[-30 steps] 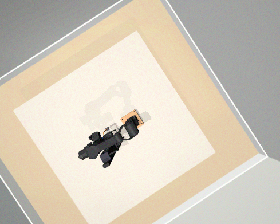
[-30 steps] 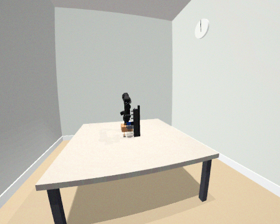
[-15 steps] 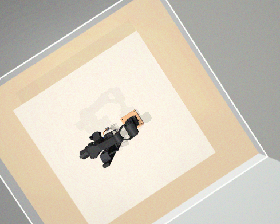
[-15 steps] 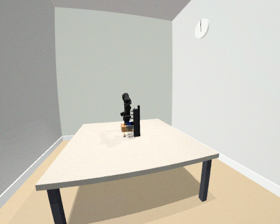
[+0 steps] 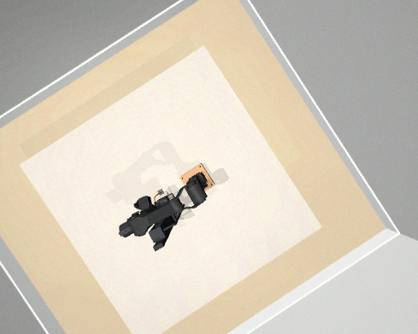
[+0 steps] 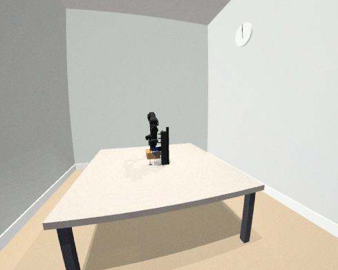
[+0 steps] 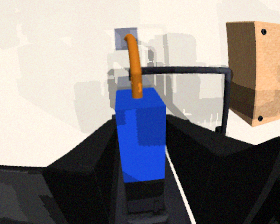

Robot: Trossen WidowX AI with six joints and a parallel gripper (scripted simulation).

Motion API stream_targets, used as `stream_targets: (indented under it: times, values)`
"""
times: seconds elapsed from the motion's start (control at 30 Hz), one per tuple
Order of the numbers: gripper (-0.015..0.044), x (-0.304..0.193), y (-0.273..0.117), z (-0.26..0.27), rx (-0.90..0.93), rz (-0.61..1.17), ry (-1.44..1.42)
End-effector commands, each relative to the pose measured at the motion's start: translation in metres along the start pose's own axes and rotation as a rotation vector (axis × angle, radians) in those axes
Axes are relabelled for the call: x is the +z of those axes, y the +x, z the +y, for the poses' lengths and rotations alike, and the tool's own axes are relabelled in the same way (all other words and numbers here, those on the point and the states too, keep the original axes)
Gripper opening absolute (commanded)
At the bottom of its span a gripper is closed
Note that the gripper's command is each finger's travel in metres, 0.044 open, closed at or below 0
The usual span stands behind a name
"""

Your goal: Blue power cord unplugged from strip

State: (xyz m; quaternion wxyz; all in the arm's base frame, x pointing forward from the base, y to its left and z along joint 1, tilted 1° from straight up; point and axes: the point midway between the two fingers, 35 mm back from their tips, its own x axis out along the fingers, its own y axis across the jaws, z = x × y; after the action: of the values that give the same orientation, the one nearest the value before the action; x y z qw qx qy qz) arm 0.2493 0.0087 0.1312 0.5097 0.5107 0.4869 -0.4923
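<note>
The blue plug (image 7: 142, 135) (image 6: 155, 149) stands out sideways from the upright black power strip (image 6: 165, 147) (image 5: 157, 234). In the wrist view its near end meets the black of the strip, and the contacts are hidden. The orange cord (image 7: 135, 62) (image 6: 150, 161) leaves the plug's far end and runs down to a small grey block (image 7: 120, 39) on the table. My gripper (image 7: 140, 125) is shut on the blue plug, with one black finger against each side. In the top view the arm hides the plug.
A thin black bar frame (image 7: 185, 70) stands just right of the plug in the wrist view. Beyond it is the orange-brown base block (image 7: 241, 65) (image 5: 191, 173) (image 6: 149, 154) under the arm. All this stands on the pale table (image 6: 154, 188).
</note>
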Motion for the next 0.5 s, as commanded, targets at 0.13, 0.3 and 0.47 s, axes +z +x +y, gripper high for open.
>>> stream_targets:
  times: [0.13, 0.3, 0.47]
  values:
    - [0.0, 0.007, 0.0, 0.002, 0.004, -0.001, -0.001]
    - [0.0, 0.015, 0.0, 0.003, 0.004, -0.002, 0.0]
    - [0.0, 0.023, 0.0, 0.003, 0.003, -0.003, 0.0]
